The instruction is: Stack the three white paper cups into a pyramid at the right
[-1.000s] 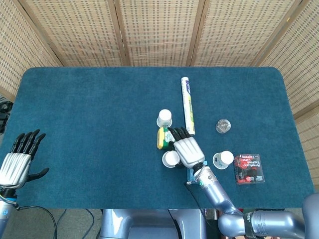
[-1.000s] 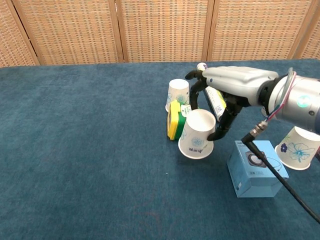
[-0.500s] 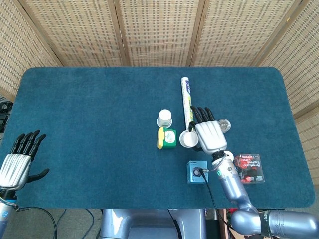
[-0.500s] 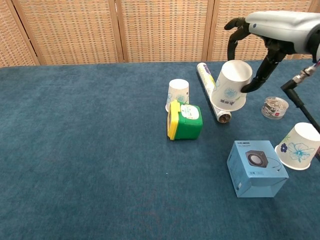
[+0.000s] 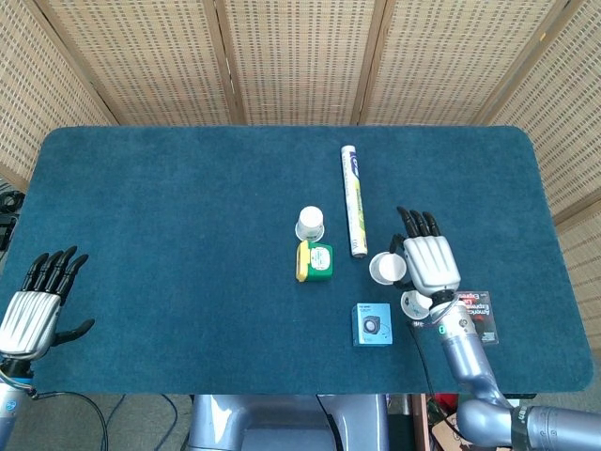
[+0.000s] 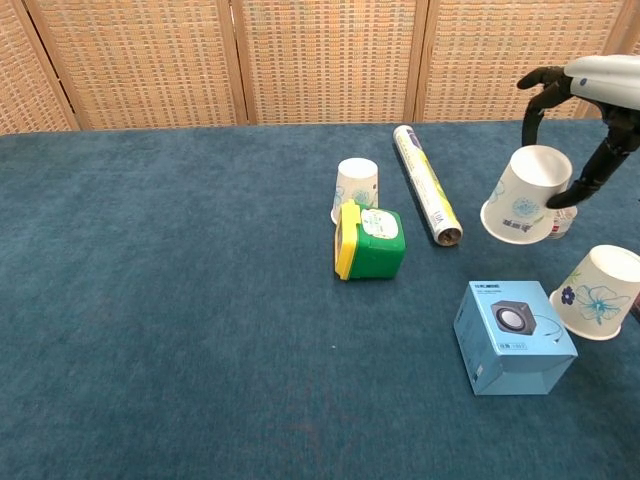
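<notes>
I had one paper cup (image 6: 524,196) gripped in my right hand (image 5: 430,264), carried mouth-down and tipped a little, clear of the desk (image 5: 169,235) with my fingers (image 6: 540,82) curled over its base and my thumb along its side. What mattered for the move ahead was where it hung relative to the second cup (image 6: 600,293): that one stood upside down on the desk toward the right edge, below the carried cup and nearer me, just a little further right in the chest view. From the head view it peeked out right under my wrist, so the two were close and I judged only a short drop toward me and to the right would set them side by side as the base of the pyramid. The third cup (image 5: 310,225) stood upside down well apart to the left, just behind the green box (image 5: 315,260), with the long roll (image 5: 353,201) lying lengthwise away from me between it and my right hand. My right hand was plainly the nearer one for all three cups. My left hand (image 5: 36,306) hung over the desk's left front part, holding nothing with its fingers spread, far from any cup. The blue box (image 6: 514,335) sat just left of the second cup, which left little room on that side.
</notes>
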Robot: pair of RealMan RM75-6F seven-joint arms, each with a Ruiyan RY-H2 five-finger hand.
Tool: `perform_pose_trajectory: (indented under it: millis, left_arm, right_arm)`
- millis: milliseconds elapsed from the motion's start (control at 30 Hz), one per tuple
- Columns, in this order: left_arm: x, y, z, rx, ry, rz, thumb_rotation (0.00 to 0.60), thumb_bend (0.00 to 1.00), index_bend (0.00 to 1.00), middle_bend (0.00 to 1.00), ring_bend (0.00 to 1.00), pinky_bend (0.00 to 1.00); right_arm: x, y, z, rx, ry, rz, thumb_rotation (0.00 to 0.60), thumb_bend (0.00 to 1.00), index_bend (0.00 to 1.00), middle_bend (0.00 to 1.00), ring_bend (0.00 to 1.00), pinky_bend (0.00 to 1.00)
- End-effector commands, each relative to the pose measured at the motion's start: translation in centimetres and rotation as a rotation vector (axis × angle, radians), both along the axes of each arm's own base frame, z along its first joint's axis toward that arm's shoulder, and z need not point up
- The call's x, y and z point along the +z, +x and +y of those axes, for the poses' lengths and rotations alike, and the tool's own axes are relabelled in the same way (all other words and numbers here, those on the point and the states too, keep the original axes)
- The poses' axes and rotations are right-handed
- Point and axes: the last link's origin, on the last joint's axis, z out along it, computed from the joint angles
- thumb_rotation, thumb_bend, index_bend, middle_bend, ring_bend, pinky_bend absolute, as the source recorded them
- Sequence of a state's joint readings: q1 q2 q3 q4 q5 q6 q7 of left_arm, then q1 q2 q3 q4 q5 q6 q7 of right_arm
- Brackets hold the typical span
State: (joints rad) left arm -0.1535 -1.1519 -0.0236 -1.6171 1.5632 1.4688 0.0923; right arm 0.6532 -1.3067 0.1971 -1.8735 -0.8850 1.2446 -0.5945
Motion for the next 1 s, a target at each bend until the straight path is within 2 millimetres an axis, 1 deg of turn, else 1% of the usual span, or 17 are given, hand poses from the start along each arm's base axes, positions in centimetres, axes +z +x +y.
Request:
perform_pose_trajectory:
  millis: [33,67,300,433,667,1000]
  left_arm:
    - [0.0,0.0,0.0,0.000,0.000,0.000,0.600,0.19,0.00,0.00,0.00,0.00]
    - [0.0,0.0,0.0,0.000,-0.002,0.000,0.600,0.19,0.00,0.00,0.00,0.00]
    - [-0.1,0.1,0.0,-0.003,-0.007,0.000,0.600,0.19,0.00,0.00,0.00,0.00]
    - [-0.2,0.1,0.0,-0.005,-0.010,0.000,0.600,0.19,0.00,0.00,0.00,0.00]
    - [-0.3,0.3,-0.1,-0.008,-0.015,0.000,0.600,0.19,0.00,0.00,0.00,0.00]
    - [-0.2,0.1,0.0,-0.004,-0.016,-0.005,0.600,0.19,0.00,0.00,0.00,0.00]
  right_arm:
    - [0.0,-1.3,0.1,-0.028,0.001,0.001,0.600,0.14,0.52,0.10,0.00,0.00]
    - [0.0,-2.3,0.1,-0.051,-0.001,0.006,0.600,0.14,0.52,0.10,0.00,0.00]
    - [0.1,-3.9,0.5,-0.085,-0.001,-0.003,0.600,0.14,0.53,0.10,0.00,0.00]
    - [-0.1,-4.4,0.8,-0.101,0.006,-0.017,0.600,0.14,0.53,0.10,0.00,0.00]
    - [-0.8,-4.0,1.4,-0.101,0.029,-0.035,0.600,0.14,0.53,0.10,0.00,0.00]
    - [-2.5,-3.3,1.8,-0.110,0.077,-0.023,0.600,0.14,0.53,0.10,0.00,0.00]
